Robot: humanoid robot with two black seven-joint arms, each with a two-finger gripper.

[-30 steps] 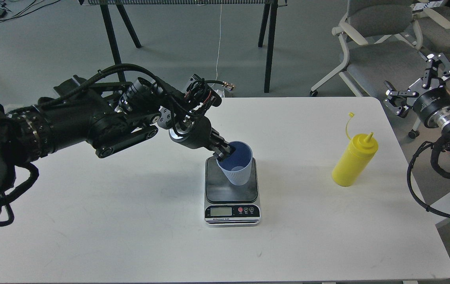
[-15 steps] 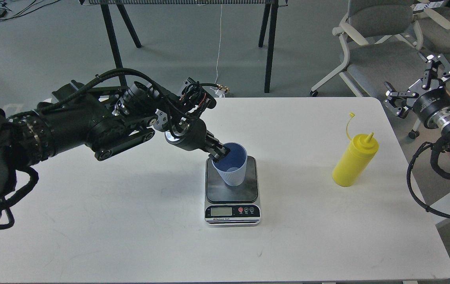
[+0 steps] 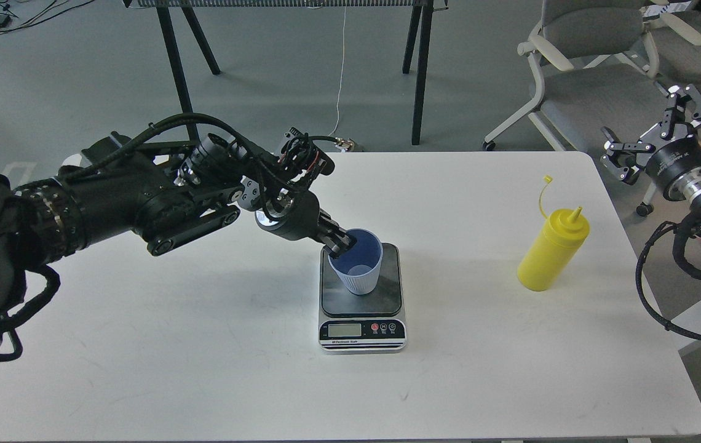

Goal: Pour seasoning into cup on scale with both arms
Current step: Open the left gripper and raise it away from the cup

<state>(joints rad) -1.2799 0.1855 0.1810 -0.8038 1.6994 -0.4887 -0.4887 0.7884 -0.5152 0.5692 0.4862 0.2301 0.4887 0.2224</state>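
One cup (image 3: 358,266), one scale (image 3: 361,296) and one yellow bottle (image 3: 551,251) sit on the tabletop (image 3: 203,344). The left gripper (image 3: 336,244) pinches the rim of the cup, which stands on the scale's plate. The right gripper (image 3: 655,135) hangs spread wide and empty beyond the tabletop's right edge, well apart from the upright bottle.

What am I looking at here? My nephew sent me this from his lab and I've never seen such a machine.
This is a robot with two black arms, seen from its own head, looking down at a white table. The left arm's pincer grips the rim of a light-blue cup, one finger inside, over a kitchen scale. To the right stands a yellow squeeze bottle, its cap off and hanging by a strap. Nothing touches it. The right arm's pincer waits open past the table's edge, holding nothing. Office chairs stand behind.
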